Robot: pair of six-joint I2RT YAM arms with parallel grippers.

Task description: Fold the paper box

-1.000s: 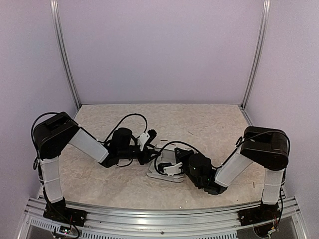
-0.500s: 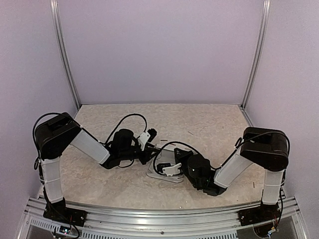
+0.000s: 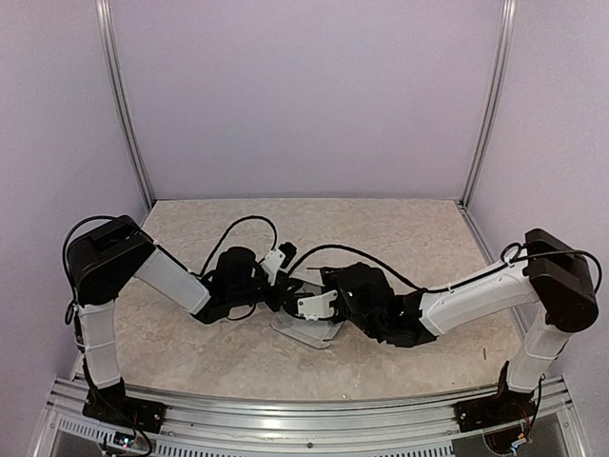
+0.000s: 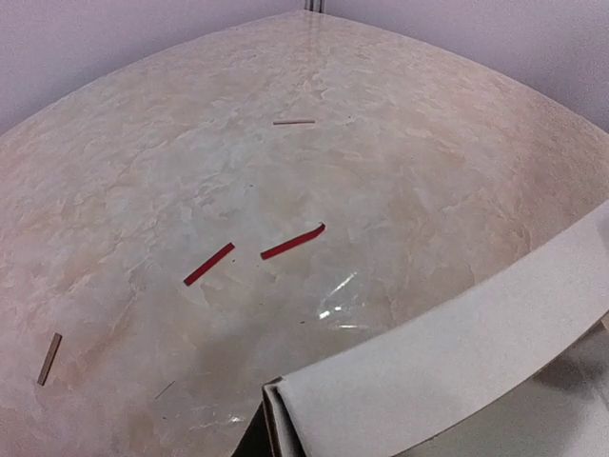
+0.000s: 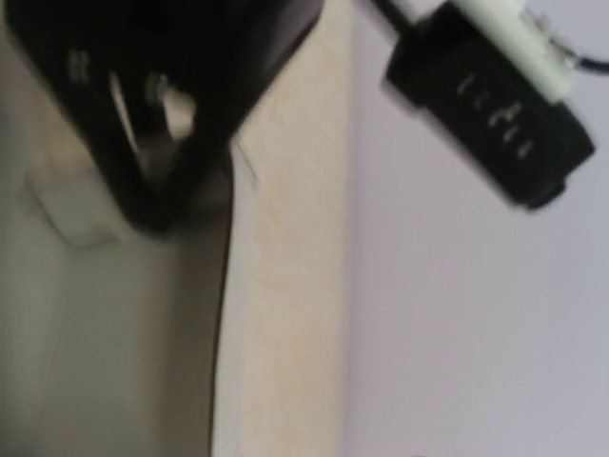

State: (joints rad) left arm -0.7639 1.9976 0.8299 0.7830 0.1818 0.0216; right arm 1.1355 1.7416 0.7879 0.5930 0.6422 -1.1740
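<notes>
Where the two arms meet at mid-surface, the pale grey-white thin-card paper box [image 3: 306, 331] lies low on the mottled beige marble-patterned surface [image 3: 400, 238], its far part mostly covered by both wrists. Only its near part and a piece of its far flap show from above.

Left pincer [image 3: 284, 293]: tilted well over, low at the box's left end. Its fingers are lost against the black housings, and its own camera shows none of them, so whether it is clenched or released cannot be told. That view shows a broad curved card flap of the paper box [image 4: 457, 362] rising at lower right, cut off by the frame, with a folded corner at the bottom edge.

Right pincer [image 3: 303, 307]: reaching in from the right, over the box. Its wrist view is heavily blurred. A black angular shape fills the upper left above the pale card [image 5: 105, 324], and no grip or gap can be read there.

Loose on the surface [image 4: 190, 143] beyond the flap:
- two thin red strips [image 4: 209, 264] [image 4: 293, 241], close together;
- a small tan sliver [image 4: 293, 122], farther off;
- a short brown sliver [image 4: 49, 358], at the left.

A black module with a white cap [image 5: 495, 124] stands out of focus against the lilac wall [image 5: 476, 333].
</notes>
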